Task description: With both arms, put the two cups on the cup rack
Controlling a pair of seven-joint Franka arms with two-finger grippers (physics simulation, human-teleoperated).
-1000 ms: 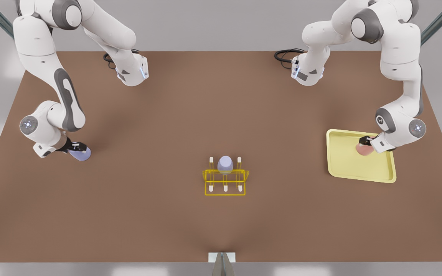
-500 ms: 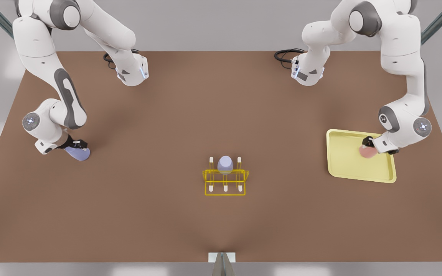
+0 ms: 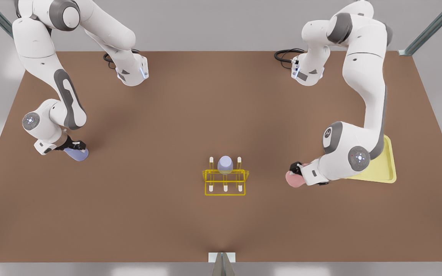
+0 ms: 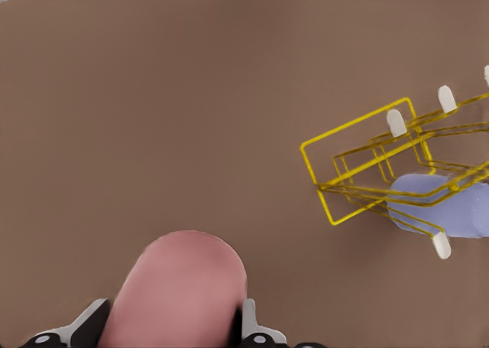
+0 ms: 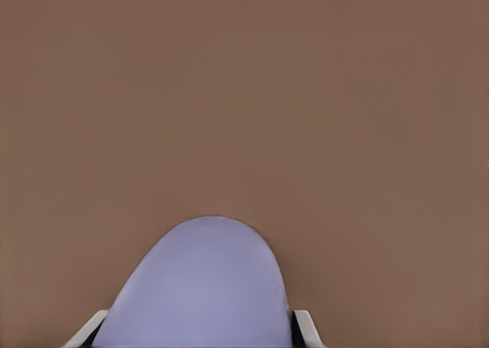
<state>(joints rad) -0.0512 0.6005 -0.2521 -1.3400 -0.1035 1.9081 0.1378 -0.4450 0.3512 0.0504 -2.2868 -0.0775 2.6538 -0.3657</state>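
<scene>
My left gripper, at the front view's right, is shut on the pink cup, held just above the table between the tray and the cup rack. The left wrist view has the pink cup between the fingers, with the yellow rack ahead of it. At the front view's left, my right gripper is shut on a pale lavender cup, low over the table. This cup sits between the fingers in the right wrist view.
A second lavender cup sits upside down on the rack's back row, and in the left wrist view this cup hangs inside the wire frame. The flat pale-yellow tray lies partly under my left arm. Brown table stretches around the rack.
My left gripper has carried the pink cup off the tray, toward the rack and the table's front. My right gripper with the lavender cup has barely shifted.
</scene>
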